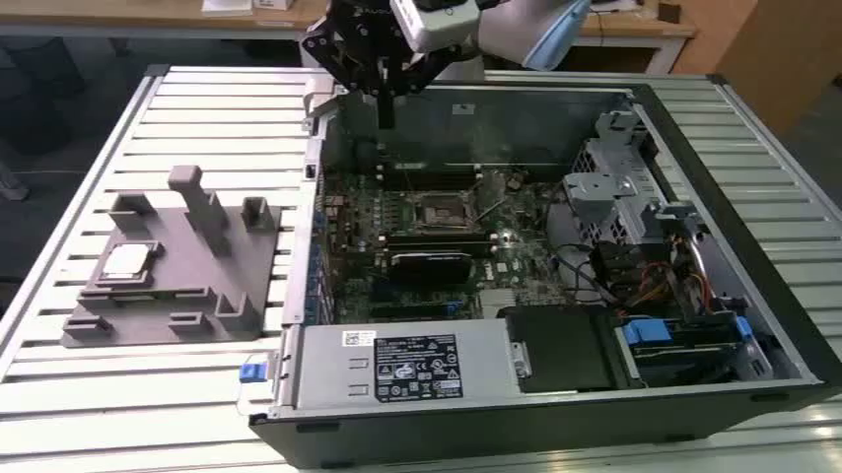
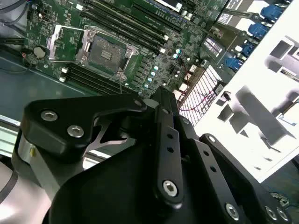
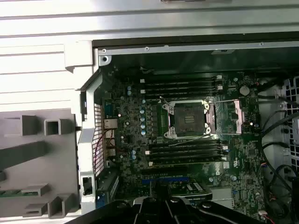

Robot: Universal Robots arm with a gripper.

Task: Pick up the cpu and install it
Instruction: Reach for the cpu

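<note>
My pincer (image 1: 383,118) hangs closed and empty over the case wall (image 1: 526,118). In the exterior view, the cpu (image 1: 128,261) sits on the grey fixture (image 1: 172,296) at eight o'clock. Arriving closed, I could knock it askew.

The table (image 1: 132,414) is pale slatted metal. An open PC case (image 1: 526,434) sits on it right below the claw (image 1: 385,120), with a grey plastic block (image 1: 184,286) beside the case, well off from the claw.

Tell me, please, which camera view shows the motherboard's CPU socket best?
The first wrist view: the socket faces the camera squarely, lid swung aside. The second wrist view shows it slanted; the exterior view shows it from farther off, inside the case.
</note>
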